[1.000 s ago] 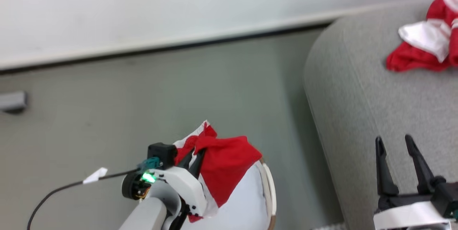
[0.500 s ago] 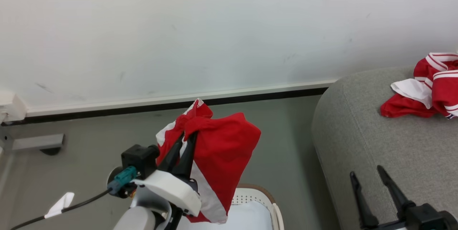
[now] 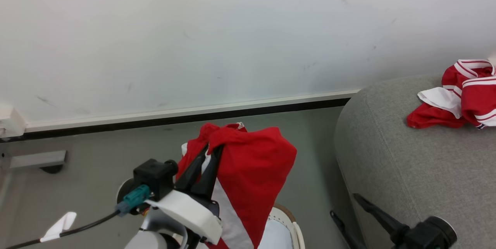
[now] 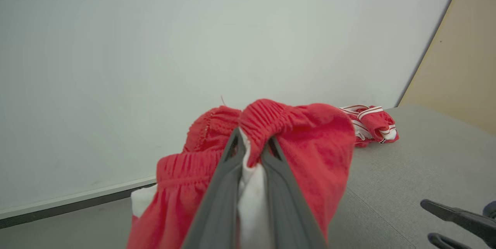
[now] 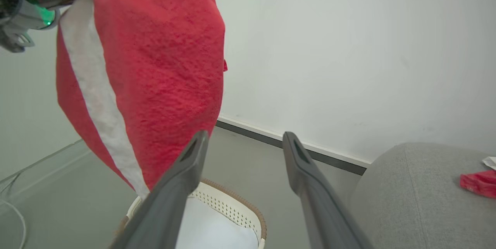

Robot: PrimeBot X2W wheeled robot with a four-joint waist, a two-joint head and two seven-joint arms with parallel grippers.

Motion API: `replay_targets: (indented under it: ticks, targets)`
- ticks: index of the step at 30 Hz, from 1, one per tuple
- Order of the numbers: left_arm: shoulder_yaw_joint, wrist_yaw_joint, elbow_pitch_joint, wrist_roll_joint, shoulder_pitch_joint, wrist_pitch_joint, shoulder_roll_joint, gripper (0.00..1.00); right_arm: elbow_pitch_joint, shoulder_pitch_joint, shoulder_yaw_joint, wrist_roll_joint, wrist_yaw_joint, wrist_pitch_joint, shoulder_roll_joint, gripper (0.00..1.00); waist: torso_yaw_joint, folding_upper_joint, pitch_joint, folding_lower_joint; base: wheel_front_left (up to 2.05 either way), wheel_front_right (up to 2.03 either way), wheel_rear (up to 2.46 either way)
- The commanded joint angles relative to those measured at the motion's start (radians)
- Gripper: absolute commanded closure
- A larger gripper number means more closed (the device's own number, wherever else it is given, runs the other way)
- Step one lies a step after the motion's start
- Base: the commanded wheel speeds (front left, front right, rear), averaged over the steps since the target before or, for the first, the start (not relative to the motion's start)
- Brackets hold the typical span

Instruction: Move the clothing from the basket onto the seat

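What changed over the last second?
The left gripper raised the red garment higher over the basket; the head camera also tilted up. Unchanged: its fingers are shut on the garment, the right gripper is open and empty, and a second red garment lies on the sofa.

Red clothing (image 3: 252, 171) with a white panel, bunched, held up by its gathered waistband, hanging above the basket (image 5: 236, 212). Oval cream basket upright, perforated wall, brown woven-look rim. Grey seat (image 3: 407, 171) just beside it, rounded corner nearest. Second garment (image 3: 465, 102), red with white striped trim, crumpled near the seat's far edge.
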Motion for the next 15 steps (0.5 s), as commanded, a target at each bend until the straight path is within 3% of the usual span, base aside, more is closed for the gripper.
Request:
replay_targets:
  ticks: [1, 8, 15]
  targets:
    - [-0.002, -0.004, -0.011, -0.003, 0.011, 0.005, 0.01, 1.0, -0.011, -0.049, 0.059, 0.044, -0.002, 0.001, -0.042, 0.0, -0.003, -0.0001, 0.001, 0.0001, 0.0, 0.0, 0.0]
    - [-0.035, -0.031, -0.036, -0.025, 0.01, 0.025, -0.002, 1.0, -0.037, -0.294, 0.351, 0.233, -0.002, 0.006, -0.209, 0.0, -0.004, -0.0001, 0.0, 0.0001, 0.0, 0.0, 0.0]
    - [-0.068, -0.054, -0.051, -0.034, 0.002, 0.042, -0.007, 1.0, 0.003, -0.469, 0.547, 0.339, -0.002, 0.001, -0.244, 0.0, 0.008, -0.0001, -0.006, 0.0001, 0.0, 0.0, 0.0]
